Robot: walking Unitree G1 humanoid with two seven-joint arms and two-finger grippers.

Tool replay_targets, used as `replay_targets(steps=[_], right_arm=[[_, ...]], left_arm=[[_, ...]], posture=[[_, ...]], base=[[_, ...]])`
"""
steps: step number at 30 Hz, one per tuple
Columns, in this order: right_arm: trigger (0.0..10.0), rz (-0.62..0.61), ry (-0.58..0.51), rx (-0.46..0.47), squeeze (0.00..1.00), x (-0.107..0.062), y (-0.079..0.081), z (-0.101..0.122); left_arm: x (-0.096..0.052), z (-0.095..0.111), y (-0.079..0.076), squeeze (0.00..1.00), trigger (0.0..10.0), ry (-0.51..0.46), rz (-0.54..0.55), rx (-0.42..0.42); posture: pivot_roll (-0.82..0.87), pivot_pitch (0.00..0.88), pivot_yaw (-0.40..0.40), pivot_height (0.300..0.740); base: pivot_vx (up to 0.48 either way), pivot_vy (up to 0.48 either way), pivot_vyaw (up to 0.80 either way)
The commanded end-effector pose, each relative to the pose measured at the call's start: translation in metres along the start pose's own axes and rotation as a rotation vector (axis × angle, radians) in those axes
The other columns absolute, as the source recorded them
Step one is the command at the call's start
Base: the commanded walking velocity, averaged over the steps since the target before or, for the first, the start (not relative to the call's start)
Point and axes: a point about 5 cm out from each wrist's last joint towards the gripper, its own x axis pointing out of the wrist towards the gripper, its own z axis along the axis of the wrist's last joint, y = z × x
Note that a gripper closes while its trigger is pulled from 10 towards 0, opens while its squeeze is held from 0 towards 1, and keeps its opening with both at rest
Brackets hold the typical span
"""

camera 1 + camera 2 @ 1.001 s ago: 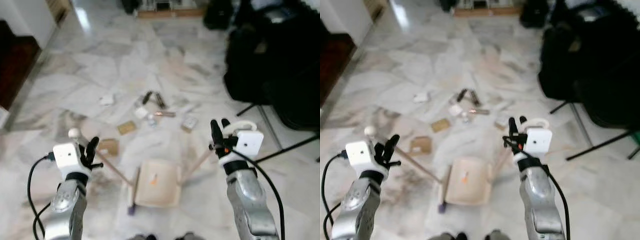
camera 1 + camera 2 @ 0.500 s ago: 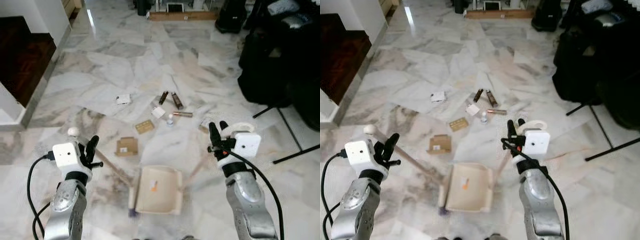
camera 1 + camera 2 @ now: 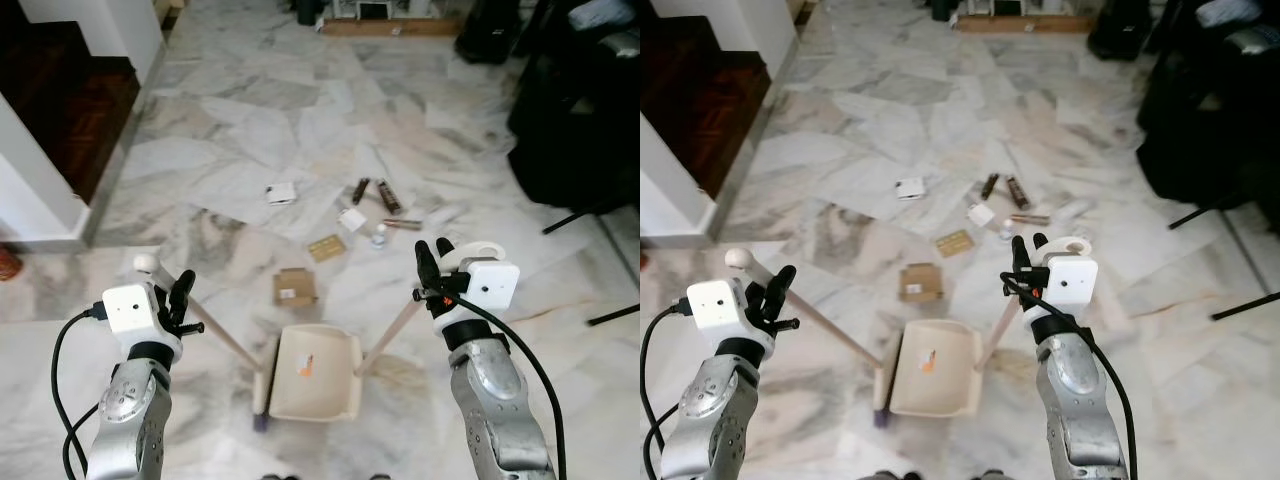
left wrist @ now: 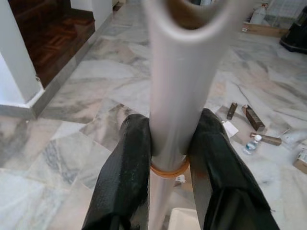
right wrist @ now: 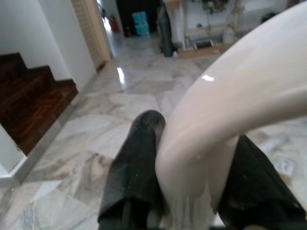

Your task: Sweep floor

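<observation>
- The left claw [image 3: 183, 300] is raised at the left of the dustpan [image 3: 316, 372]. Its arm bends up from the elbow. Its two black fingers [image 4: 128, 167] squeeze tight around the broom stick [image 4: 178, 91].
- The broom stick has a round white knob on top, just past the left claw. It slants down across the marble floor [image 3: 250, 140] to the left edge of the dustpan.
- The dustpan is cream colored and lies flat on the floor between the two arms. A small orange bit sits inside it.
- Just past the dustpan is a brown cardboard box [image 3: 294, 288]. Farther past it lie a small flat tan piece [image 3: 325, 247], a white paper [image 3: 280, 192], a little bottle [image 3: 378, 236] and some dark tubes [image 3: 387, 196].
- The right claw [image 3: 432, 262] is raised at the right of the dustpan, arm bent up the same way. Its fingers [image 5: 136, 167] grip the curved white top of the dustpan handle [image 5: 225, 120]. The handle's pole slants down to the right side of the dustpan.
- Far right of the dustpan are big black things [image 3: 580, 110].
</observation>
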Motion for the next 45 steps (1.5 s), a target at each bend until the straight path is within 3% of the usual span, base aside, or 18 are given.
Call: replay_targets(steps=[1, 13, 38, 45], right_arm=[[10.0, -0.004, -0.033, -0.007, 0.0, 0.001, -0.001, 0.007], [10.0, 0.011, -0.03, -0.011, 0.0, 0.002, 0.001, 0.007], [10.0, 0.025, -0.046, 0.012, 0.0, 0.004, 0.004, 0.009], [10.0, 0.034, -0.157, 0.009, 0.0, 0.009, 0.006, 0.036]], left_arm=[[0.001, 0.009, -0.001, 0.0, 10.0, -0.049, -0.006, 0.004], [0.001, 0.008, -0.001, 0.0, 10.0, -0.043, 0.0, 0.012], [0.004, 0.009, -0.002, 0.0, 10.0, -0.058, -0.009, 0.011], [0.005, 0.01, -0.002, 0.0, 10.0, -0.064, -0.003, 0.011]], posture=[[-0.13, 0.186, 0.013, 0.74], [-0.13, 0.191, 0.014, 0.74], [-0.14, 0.165, 0.015, 0.74], [-0.14, 0.174, 0.014, 0.74]], base=[[0.0, 0.0, 0.0], [0.044, 0.0, 0.1], [0.385, 0.0, 0.11], [0.429, 0.0, 0.0]])
